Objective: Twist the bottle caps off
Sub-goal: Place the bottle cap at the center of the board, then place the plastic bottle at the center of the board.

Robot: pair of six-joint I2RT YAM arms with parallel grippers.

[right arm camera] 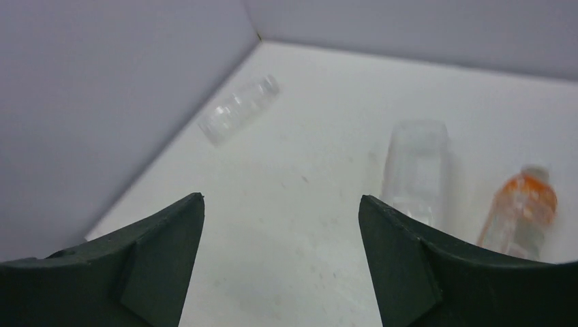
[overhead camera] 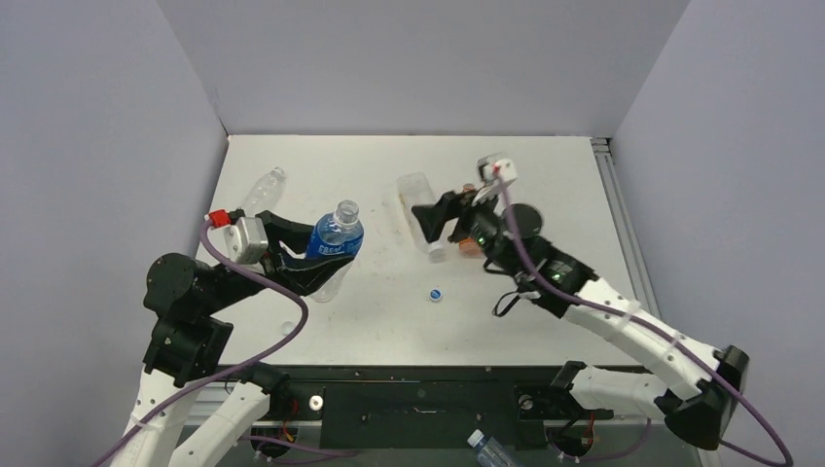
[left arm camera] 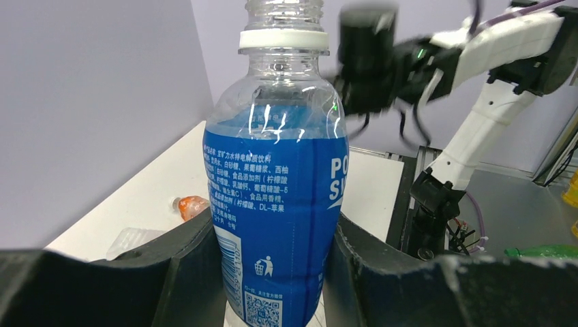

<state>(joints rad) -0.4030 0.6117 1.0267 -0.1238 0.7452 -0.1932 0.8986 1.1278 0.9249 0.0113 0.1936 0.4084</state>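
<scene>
The left gripper (left arm camera: pixel 272 230) is squeezing the blue-label bottle (left arm camera: pixel 276 204) around its middle, with one dark finger pressing on each side. The bottle is standing up. The left wrist camera is looking at it from very close. It is showing see-through plastic up top and a shiny blue wrapper with white writing. A white ring (left arm camera: pixel 283 39) is sitting round the neck, and bare screw ridges are showing at the open mouth.

The right gripper (right arm camera: pixel 281 199) is gaping wide and holding nothing. Only white table is showing between its two dark, pointy fingers.

Only the top camera is showing the bottle cap (overhead camera: pixel 436 293). It is small and round, blue with a white top. It is lying on the white table (overhead camera: pixel 545 165) at about 4 o'clock from the held bottle and 6 o'clock from the right gripper, touching neither.

The right wrist camera is showing more bottles lying farther out. A boxy clear bottle (right arm camera: pixel 417 167) is lying at 1 o'clock. An orange bottle (right arm camera: pixel 519 212) is lying just beside it at 3 o'clock, and its pale top is too blurry to make out. A round clear bottle (right arm camera: pixel 238 109) is lying at 11 o'clock, near the grey wall (right arm camera: pixel 102 102).
</scene>
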